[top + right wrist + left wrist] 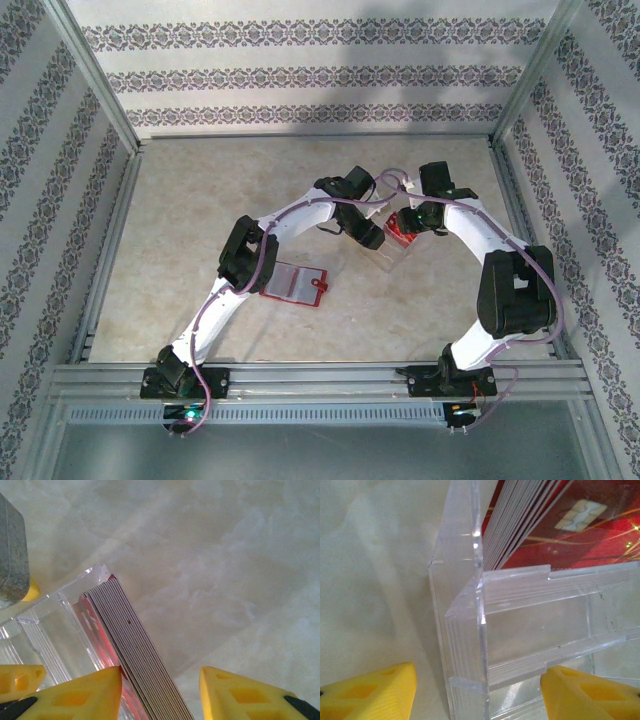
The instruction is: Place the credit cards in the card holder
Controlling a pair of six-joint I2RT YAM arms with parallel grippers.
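Observation:
A stack of red credit cards (135,640) stands on edge at one end of a clear plastic tray (465,630). The front card's chip and red face (600,535) show through the tray. My right gripper (160,675) is open astride the stack. Its left finger (85,692) touches the red face and its right finger (245,695) stands apart. My left gripper (479,672) is open astride the tray's corner wall, with gaps on both sides. In the top view the cards (402,232) and both grippers meet mid-table. The red card holder (295,283) lies open, flat, to the left.
Aluminium rails (120,230) and patterned walls fence the beige table (200,200). The left arm's forearm (250,255) passes just left of the card holder. The left gripper's grey body (12,555) sits close beside the tray.

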